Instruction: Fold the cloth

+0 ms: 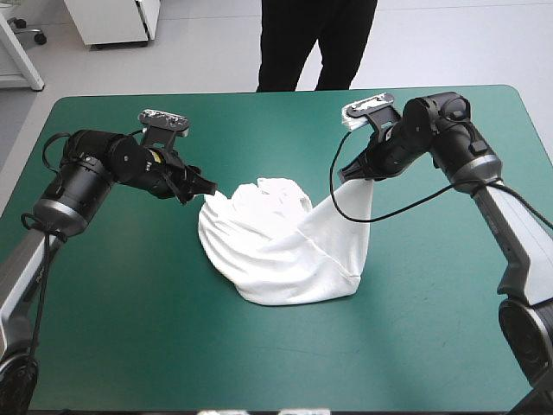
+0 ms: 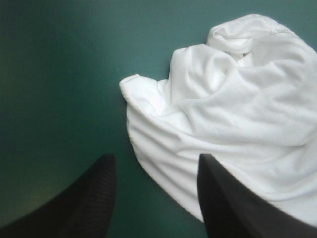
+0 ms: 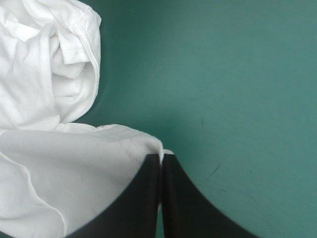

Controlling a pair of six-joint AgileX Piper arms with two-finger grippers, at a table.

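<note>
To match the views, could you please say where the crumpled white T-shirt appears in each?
High view: crumpled white T-shirt, mid-table.
Left wrist view: ahead of the open left gripper.
Right wrist view: its edge pinched in the shut right gripper.
Shared landmark: the teal-green cover.

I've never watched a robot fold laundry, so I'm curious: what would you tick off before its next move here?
1. Right end effector shut on the white short-sleeved fabric T-shirt: ok, pinching a raised corner.
2. Left end effector gripping the T-shirt: not ok; open, at the cloth's edge.
3. T-shirt spread flat: not ok; a crumpled heap.
4. T-shirt wholly on the teal-green table cover, away from its edges: ok.
5. Whether the held corner is hem or sleeve: cannot tell.
</note>
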